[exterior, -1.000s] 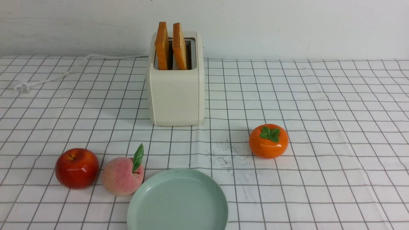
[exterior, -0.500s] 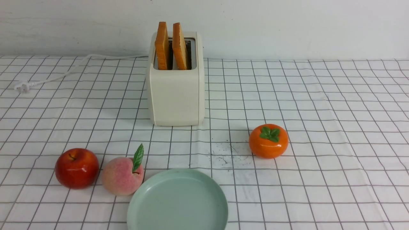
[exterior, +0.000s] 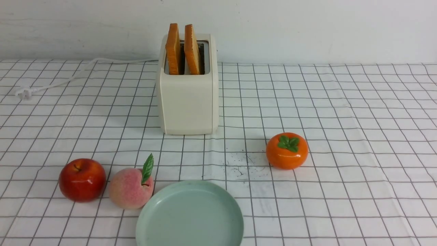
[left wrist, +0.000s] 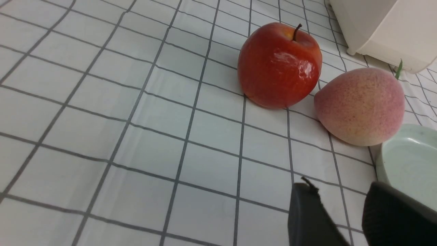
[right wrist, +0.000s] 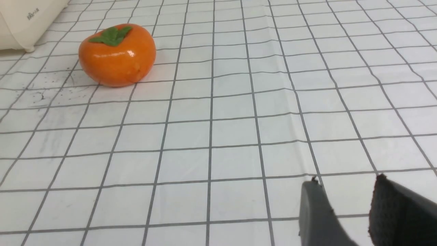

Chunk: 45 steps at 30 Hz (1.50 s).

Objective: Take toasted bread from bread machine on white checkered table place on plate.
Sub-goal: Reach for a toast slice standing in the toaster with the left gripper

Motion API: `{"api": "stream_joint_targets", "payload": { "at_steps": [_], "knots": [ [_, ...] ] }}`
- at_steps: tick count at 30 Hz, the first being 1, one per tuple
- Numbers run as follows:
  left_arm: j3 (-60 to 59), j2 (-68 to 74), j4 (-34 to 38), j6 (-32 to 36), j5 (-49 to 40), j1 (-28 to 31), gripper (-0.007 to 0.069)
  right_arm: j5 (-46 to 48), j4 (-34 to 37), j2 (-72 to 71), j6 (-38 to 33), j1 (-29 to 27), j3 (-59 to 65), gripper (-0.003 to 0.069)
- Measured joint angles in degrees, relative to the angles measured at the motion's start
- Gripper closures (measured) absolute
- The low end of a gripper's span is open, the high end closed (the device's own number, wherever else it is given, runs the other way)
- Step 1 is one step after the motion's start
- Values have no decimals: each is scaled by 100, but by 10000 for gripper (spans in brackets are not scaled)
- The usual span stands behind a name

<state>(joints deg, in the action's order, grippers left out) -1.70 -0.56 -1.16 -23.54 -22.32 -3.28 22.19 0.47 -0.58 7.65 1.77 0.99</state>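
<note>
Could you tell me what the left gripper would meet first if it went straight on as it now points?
Probably the peach, straight beyond the left gripper; the plate rim lies just beside that line, and depth is unclear.

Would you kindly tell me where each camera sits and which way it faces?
Front view: between the arms, facing forward over the white checkered table at the cream-white boxy toaster, two upright toast slices and pale mint-green round plate; no robot part shows.
Left wrist view: low over the table, facing the shiny red apple and pink peach; the left gripper shows, open.
Right wrist view: low, facing the orange persimmon; the right gripper shows, open.
Shared: both wrist views catch a corner of the toaster.
</note>
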Motion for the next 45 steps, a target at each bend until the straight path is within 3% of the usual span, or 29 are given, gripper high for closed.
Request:
{"api": "stream_joint_targets", "payload": {
  "at_steps": [8,15,24,26,31,34,36,41,43,45],
  "knots": [
    [0,0,19,-78,368,0,387,0,0,0,0,0,0,420],
    [0,0,1089,-450,1394,0,387,0,0,0,0,0,0,420],
    [0,0,1855,-475,2497,0,387,-69,-158,0,-6,0,0,420],
    [0,0,2014,-522,2725,0,387,-324,-16,0,112,0,41,420],
    [285,0,2104,-596,2759,0,387,-1380,1330,0,1114,0,53,420],
    [802,0,2065,-596,2280,0,410,-1806,1822,0,1442,21,-12,433],
    [1008,69,1987,-596,1961,0,444,-1636,1833,0,1473,83,-184,451],
    [2126,1129,1564,-284,765,0,632,635,1184,820,537,867,-2269,602],
    [2461,1477,1504,-80,471,0,638,1255,1098,1125,140,1033,-2824,625],
    [3055,2364,1447,474,-66,0,638,2444,1025,1762,-547,1389,-3858,652]
  ]
}}
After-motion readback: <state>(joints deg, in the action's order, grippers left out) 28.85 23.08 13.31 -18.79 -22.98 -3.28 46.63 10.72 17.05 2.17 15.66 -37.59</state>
